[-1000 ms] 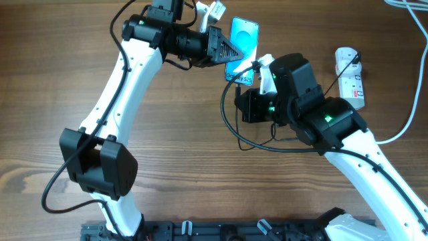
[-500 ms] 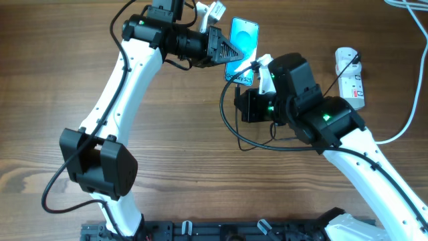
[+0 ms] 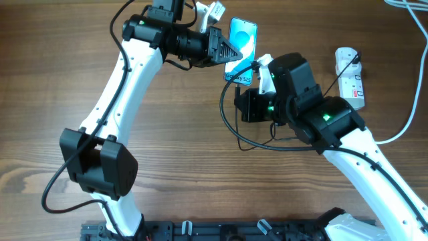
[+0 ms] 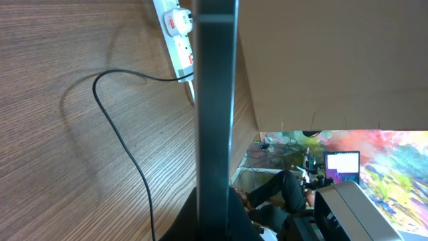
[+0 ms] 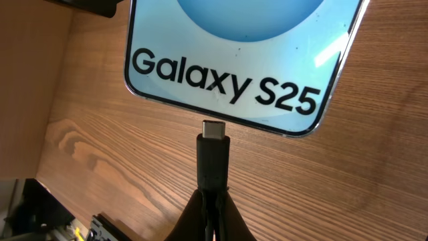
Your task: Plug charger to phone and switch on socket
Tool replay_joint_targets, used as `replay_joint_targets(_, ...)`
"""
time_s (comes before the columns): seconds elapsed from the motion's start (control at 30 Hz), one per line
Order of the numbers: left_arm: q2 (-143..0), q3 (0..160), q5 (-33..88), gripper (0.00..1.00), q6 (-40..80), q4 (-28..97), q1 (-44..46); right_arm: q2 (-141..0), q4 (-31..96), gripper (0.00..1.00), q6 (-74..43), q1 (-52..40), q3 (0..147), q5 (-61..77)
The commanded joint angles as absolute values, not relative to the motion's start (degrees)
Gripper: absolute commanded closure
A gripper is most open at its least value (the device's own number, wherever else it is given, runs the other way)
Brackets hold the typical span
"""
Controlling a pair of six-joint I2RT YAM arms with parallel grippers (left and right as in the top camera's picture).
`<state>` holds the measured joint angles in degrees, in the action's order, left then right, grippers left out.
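The phone [image 3: 243, 40], turquoise screen with a white text strip, is held tilted off the table at the top middle by my left gripper [image 3: 227, 50], which is shut on its edge. In the left wrist view the phone [image 4: 214, 100] shows edge-on between the fingers [image 4: 214, 214]. My right gripper [image 5: 212, 207] is shut on the charger's black connector [image 5: 213, 150]. Its metal tip sits just at the phone's bottom edge [image 5: 227, 87]. The thin black cable [image 3: 231, 130] loops under the right arm. The white socket [image 3: 350, 77] lies at the right, the charger's white plug [image 3: 355, 60] in it.
The socket's thick white cord [image 3: 416, 80] runs along the right edge of the table. The socket's red switches [image 4: 171, 20] and the black cable [image 4: 127, 147] show in the left wrist view. A black rail [image 3: 234, 231] runs along the front edge.
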<state>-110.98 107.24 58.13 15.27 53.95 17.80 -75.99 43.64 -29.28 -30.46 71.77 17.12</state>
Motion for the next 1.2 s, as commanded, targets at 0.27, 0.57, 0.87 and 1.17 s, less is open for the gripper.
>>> replay_joint_targets(0.27, -109.08, 107.63, 60.16, 0.96, 13.93, 53.8, 17.91, -76.69, 44.01, 0.95, -28.51, -30.37, 73.28, 18.04)
replay_joint_targets(0.57, -109.08, 107.63, 60.18, 0.96, 14.17, 53.82, 17.91, -76.73, 44.12, 0.95, -28.67, -30.37, 73.28, 18.04)
replay_joint_targets(0.87, -109.08, 107.63, 60.2, 0.96, 14.39, 54.28, 17.91, -77.6, 43.51, 0.95, -30.15, -30.37, 73.28, 18.11)
replay_joint_targets(1.17, -109.08, 107.63, 59.66, 0.96, 13.85, 54.61, 17.89, -77.78, 43.33, 0.95, -29.98, -30.37, 73.3, 18.09)
